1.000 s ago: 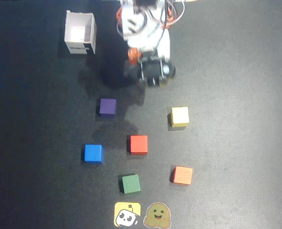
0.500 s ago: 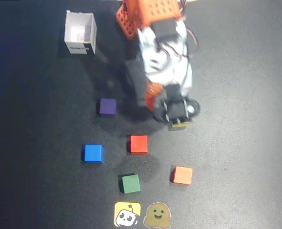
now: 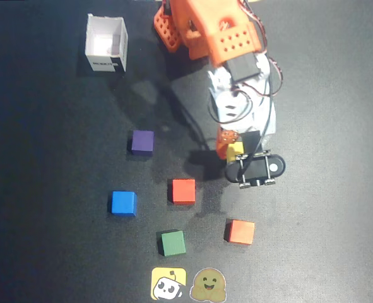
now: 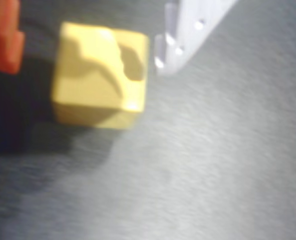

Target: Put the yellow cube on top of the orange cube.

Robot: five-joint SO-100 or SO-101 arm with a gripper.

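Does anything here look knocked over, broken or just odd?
Nothing stands out. The coloured cubes sit flat and apart on the dark mat, the white box stands upright, and the yellow cube sits between the gripper's fingers, undamaged.

Yellow cube [image 4: 100, 75], pale. Orange cube [image 3: 241, 231], light orange; red-orange cube [image 3: 183, 190] deeper. Also purple cube [image 3: 142, 142], blue cube [image 3: 123, 202], green cube [image 3: 172, 242], white box [image 3: 106, 44], black table [image 3: 337, 221].
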